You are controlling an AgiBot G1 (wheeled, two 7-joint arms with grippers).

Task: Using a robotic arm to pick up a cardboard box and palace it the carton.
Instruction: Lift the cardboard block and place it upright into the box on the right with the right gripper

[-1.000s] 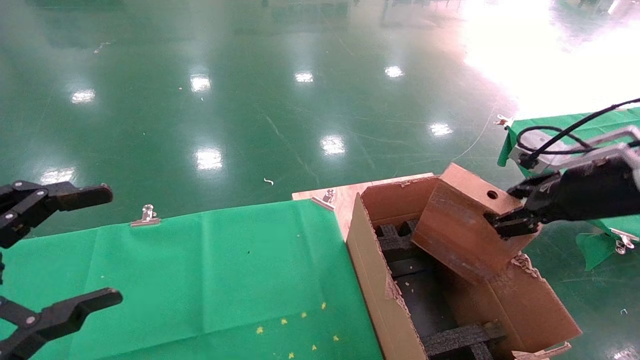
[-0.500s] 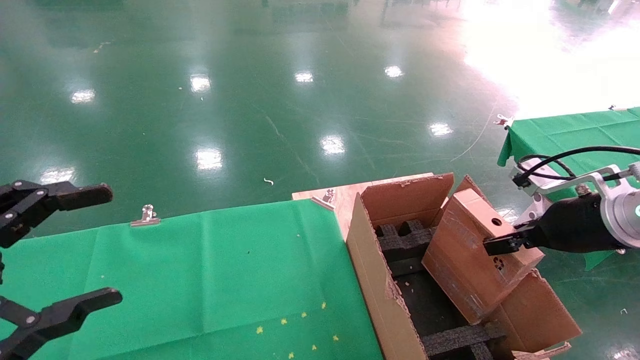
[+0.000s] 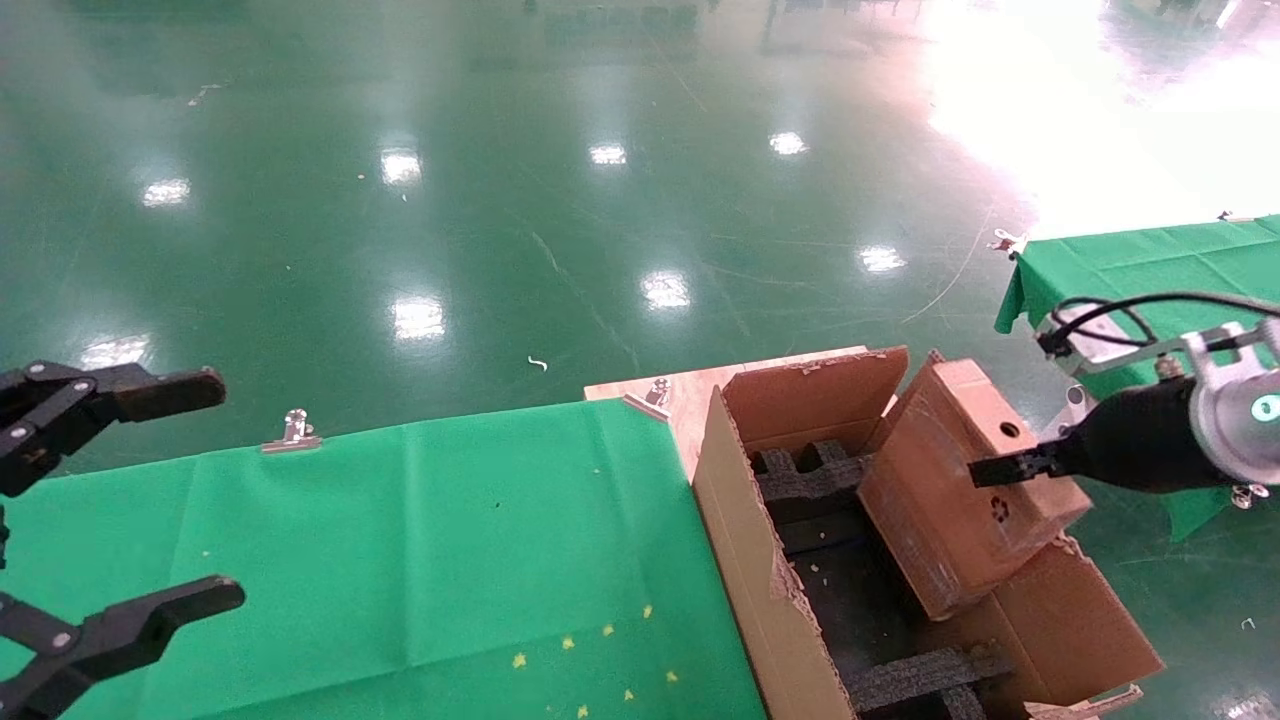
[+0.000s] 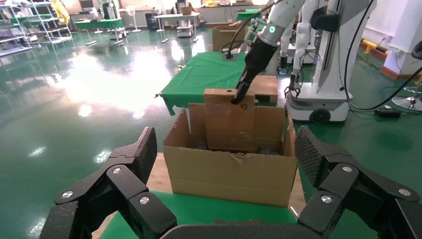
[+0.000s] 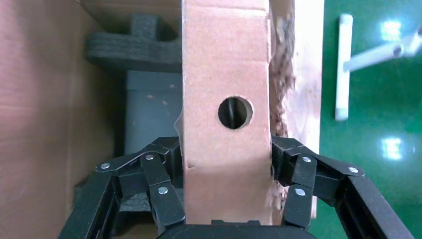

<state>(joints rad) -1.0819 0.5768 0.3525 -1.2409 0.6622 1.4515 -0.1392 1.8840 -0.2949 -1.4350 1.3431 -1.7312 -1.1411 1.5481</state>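
My right gripper [image 3: 985, 470] is shut on the small brown cardboard box [image 3: 950, 500], which has a round hole and a recycling mark. The box is tilted, its lower end inside the large carton [image 3: 745, 560] and leaning on the carton's right side. In the right wrist view the fingers [image 5: 159, 179] clamp both sides of the box [image 5: 226, 64], with black foam inserts [image 5: 134, 45] beside it. My left gripper [image 3: 215, 487] is open and empty at the far left over the green cloth. The left wrist view shows the carton [image 4: 234, 174], the box [image 4: 229, 124] and the right arm [image 4: 259, 50].
The carton stands on a wooden board [image 3: 690, 395] at the right end of the green-clothed table [image 3: 450, 550], whose cloth is held by metal clips [image 3: 292, 432]. A second green table [image 3: 1130, 255] is at the far right. A shiny green floor lies beyond.
My right gripper has carried the box a little further down into the carton's right side. The left arm has not moved.
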